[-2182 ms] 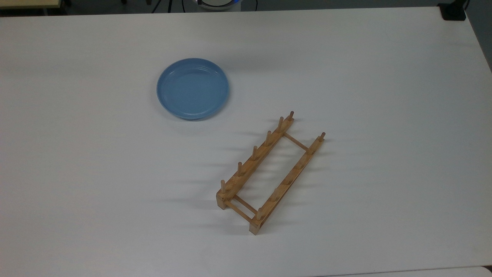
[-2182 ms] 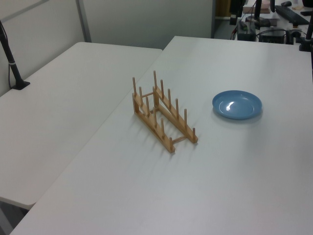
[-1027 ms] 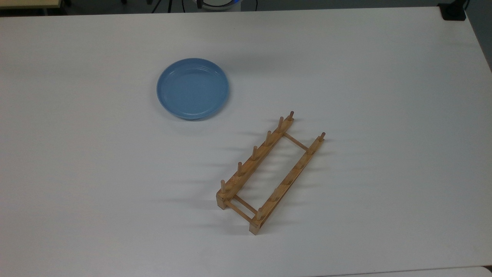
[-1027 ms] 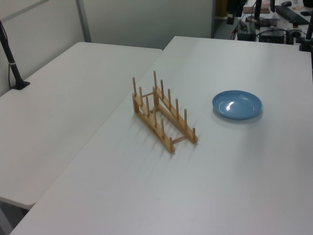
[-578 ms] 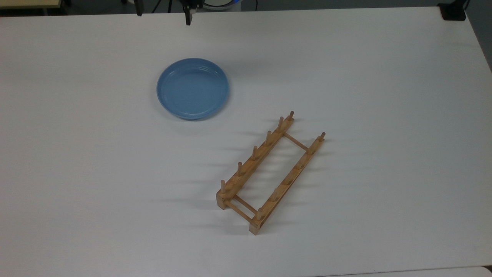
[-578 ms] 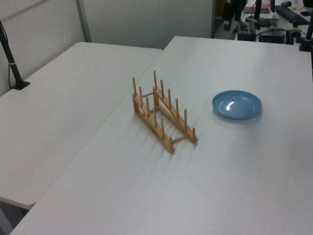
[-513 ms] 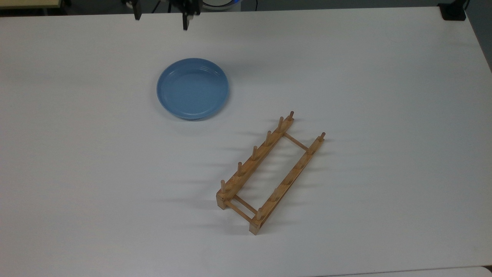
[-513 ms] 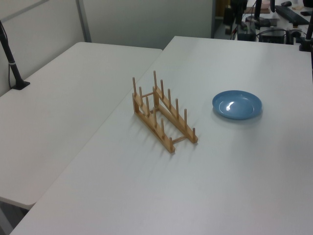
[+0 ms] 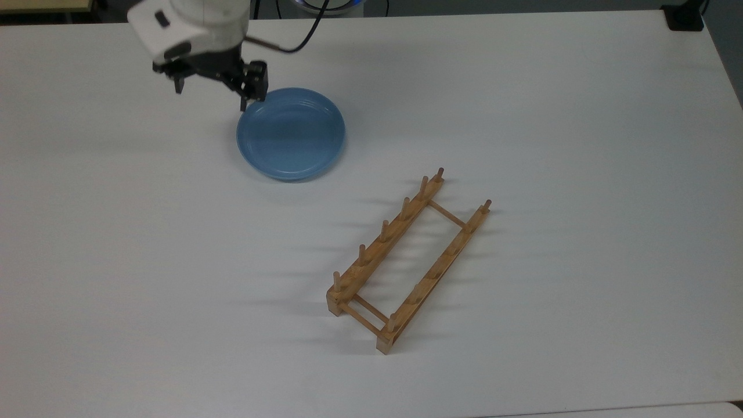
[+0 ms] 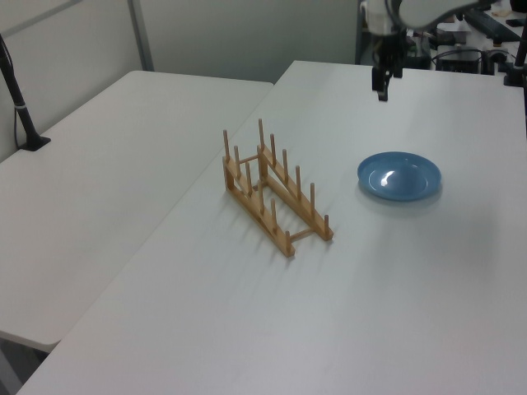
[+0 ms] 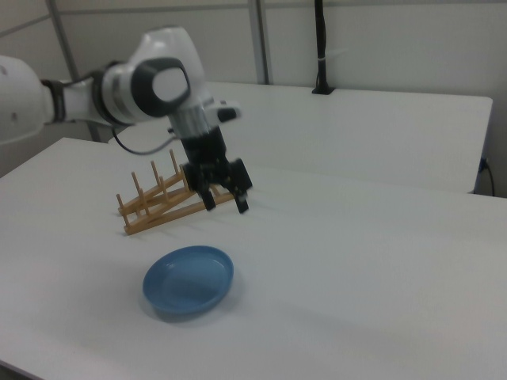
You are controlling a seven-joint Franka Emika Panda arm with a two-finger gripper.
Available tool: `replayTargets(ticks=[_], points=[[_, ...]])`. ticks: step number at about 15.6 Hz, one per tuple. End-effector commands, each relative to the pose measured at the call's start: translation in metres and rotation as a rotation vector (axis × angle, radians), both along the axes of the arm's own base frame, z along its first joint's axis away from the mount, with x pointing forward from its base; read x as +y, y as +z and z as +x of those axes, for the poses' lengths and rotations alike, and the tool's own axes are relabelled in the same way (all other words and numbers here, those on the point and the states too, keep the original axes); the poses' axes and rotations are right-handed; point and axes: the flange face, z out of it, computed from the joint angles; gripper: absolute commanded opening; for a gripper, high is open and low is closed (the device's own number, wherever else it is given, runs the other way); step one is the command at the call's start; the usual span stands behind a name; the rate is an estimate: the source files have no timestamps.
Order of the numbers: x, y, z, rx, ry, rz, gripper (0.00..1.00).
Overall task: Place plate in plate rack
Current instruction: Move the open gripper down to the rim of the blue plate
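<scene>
Plate: light blue, faint concentric rings inside, a pale sheen near its centre in the left view; rim a shade lighter than the well. Rack: light-brown wood, rails, crossbars and pegs all the same tan; grey peg shadows striping the surface beside it. Table: plain white, matte, no pattern. Gripper: black fingers and black body. Arm: glossy white shell with a dark grey joint band; black cable trailing from the wrist. Post: black, against pale grey wall panels.
</scene>
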Motion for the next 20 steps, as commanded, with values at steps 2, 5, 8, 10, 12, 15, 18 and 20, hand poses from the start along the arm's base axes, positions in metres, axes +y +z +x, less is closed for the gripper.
replayTargets(ticks=[2,5,8,10,12,15,18,20], points=[[-0.016,-0.065,-0.007,0.142,0.226,-0.001,1.0],[-0.026,-0.103,-0.016,0.095,0.259,0.013,1.0],[-0.028,-0.133,-0.018,0.07,0.27,0.028,1.0],[-0.028,-0.138,-0.016,0.068,0.263,0.038,1.0],[-0.026,-0.14,-0.016,0.068,0.258,0.045,1.0],[-0.021,-0.148,-0.015,0.073,0.247,0.07,0.96],[-0.016,-0.168,-0.015,0.105,0.253,0.081,0.87],[-0.013,-0.171,-0.015,0.108,0.247,0.083,0.71]])
